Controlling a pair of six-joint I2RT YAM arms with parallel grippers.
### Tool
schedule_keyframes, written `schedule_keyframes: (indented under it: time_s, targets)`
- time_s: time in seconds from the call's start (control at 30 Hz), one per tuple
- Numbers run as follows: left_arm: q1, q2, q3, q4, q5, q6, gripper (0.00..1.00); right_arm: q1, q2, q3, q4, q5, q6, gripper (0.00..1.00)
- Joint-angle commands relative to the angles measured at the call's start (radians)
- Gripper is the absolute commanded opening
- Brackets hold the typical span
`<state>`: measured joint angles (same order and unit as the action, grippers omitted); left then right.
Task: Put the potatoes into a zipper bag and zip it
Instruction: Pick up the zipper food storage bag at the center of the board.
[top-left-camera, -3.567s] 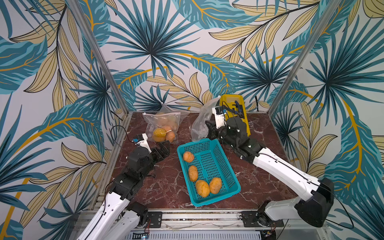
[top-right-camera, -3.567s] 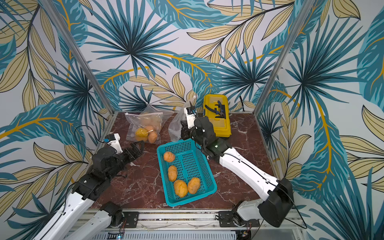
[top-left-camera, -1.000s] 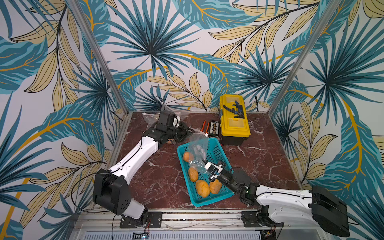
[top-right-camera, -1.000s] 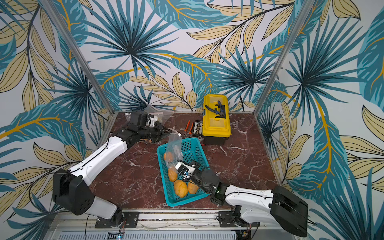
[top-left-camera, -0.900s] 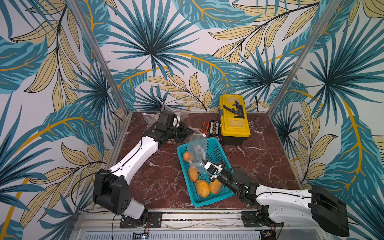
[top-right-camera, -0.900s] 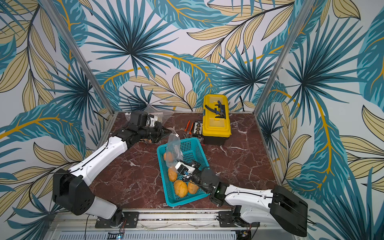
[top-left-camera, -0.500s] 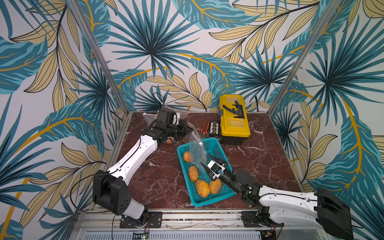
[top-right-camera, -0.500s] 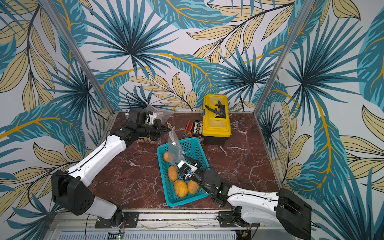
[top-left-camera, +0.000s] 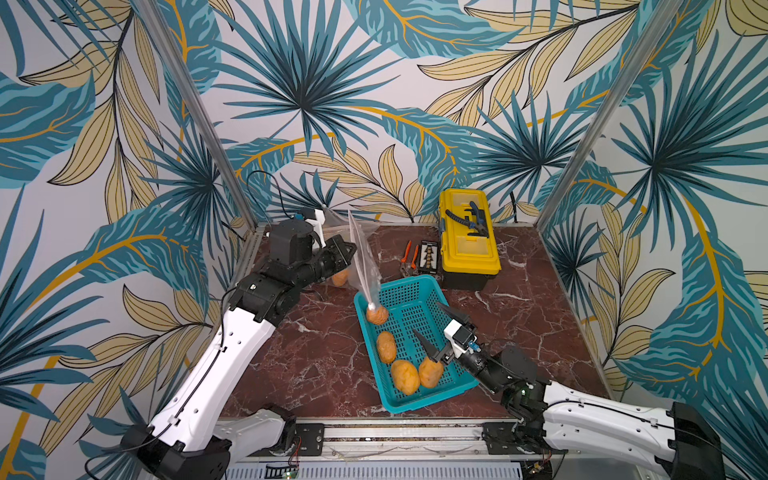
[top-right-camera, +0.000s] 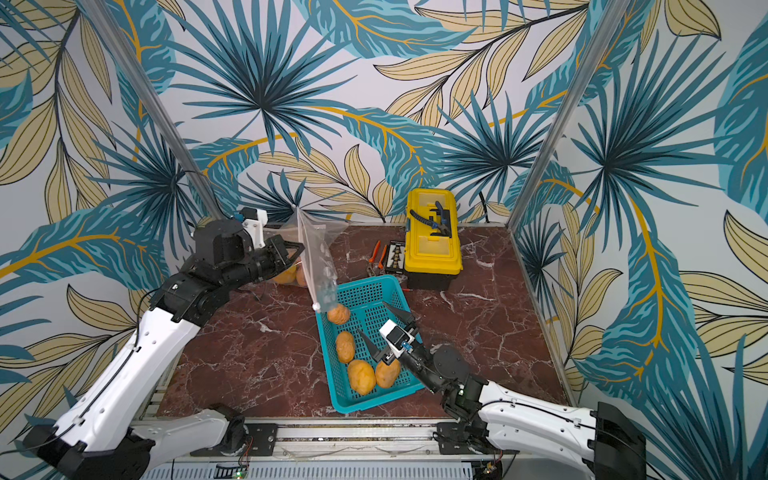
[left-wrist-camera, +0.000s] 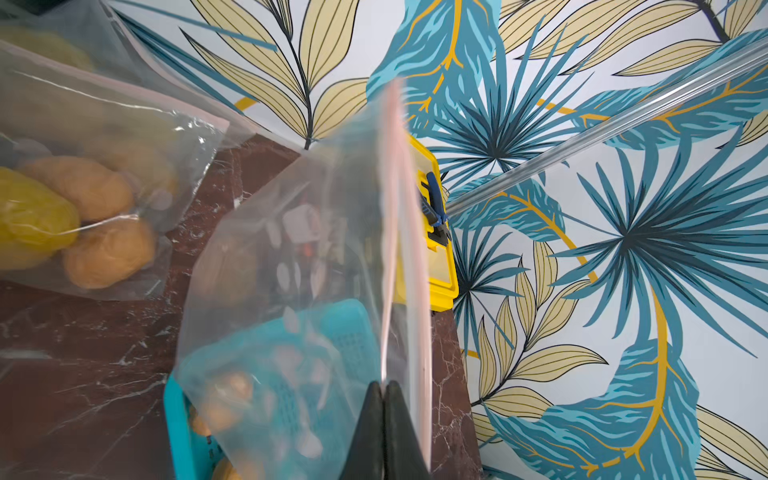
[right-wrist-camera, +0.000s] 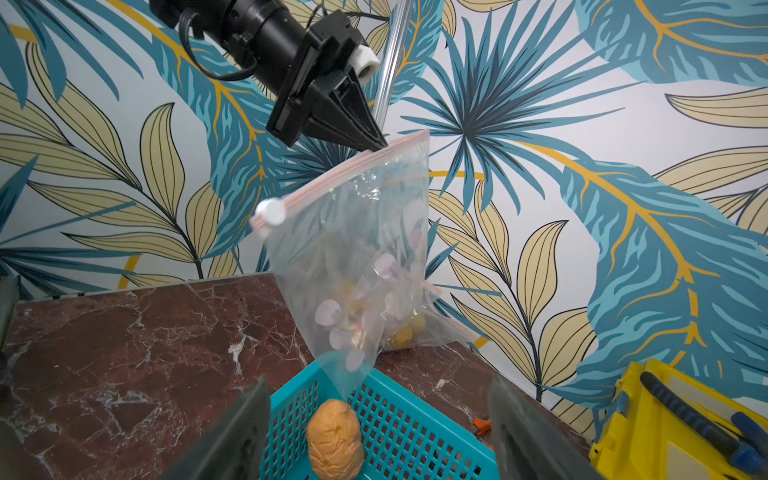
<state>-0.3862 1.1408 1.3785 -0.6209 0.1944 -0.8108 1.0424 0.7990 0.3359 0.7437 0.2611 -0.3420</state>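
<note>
Right gripper (top-left-camera: 424, 317) has let go, jaws now spread over the basket (top-left-camera: 424, 400); left gripper (right-wrist-camera: 376, 143), pinching the zipper bag (right-wrist-camera: 357, 257) corner, dangles it alone, 4 potatoes (top-left-camera: 386, 347) unbagged.

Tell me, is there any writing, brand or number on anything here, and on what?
None can be read.
Toolbox: no label visible.
Black case beside it: pale marks, too small to read.
Bag: only pink shapes, no letters.
</note>
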Motion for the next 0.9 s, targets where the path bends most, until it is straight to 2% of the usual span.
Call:
schedule_keyframes:
  time_s: [0.0,0.13,0.23,0.37,0.57,0.7,0.87]
  targets:
    - [0.001,-0.037,-0.016,-0.104,-0.089,0.072,0.0,0.001,-0.038,-0.019,-0.024,0.011,0.052,0.85]
    - [0.001,-0.072,-0.025,-0.148,-0.146,0.101,0.0,0.001,-0.046,0.007,-0.06,0.071,0.087,0.88]
    - [-0.005,-0.066,-0.032,-0.15,-0.149,0.119,0.0,0.001,-0.033,0.043,-0.1,0.133,0.132,0.91]
    - [-0.074,-0.005,-0.043,-0.148,-0.17,0.147,0.0,0.001,0.003,0.109,-0.186,0.22,0.253,0.97]
    - [-0.142,0.089,-0.11,-0.146,-0.106,0.165,0.0,0.0,0.098,0.256,-0.418,0.274,0.442,0.98]
    - [-0.156,0.098,-0.21,-0.067,-0.078,0.143,0.0,-0.001,0.141,0.323,-0.534,0.305,0.53,0.97]
    - [-0.195,0.059,-0.33,0.07,-0.111,0.136,0.0,0.0,0.153,0.336,-0.563,0.289,0.598,0.96]
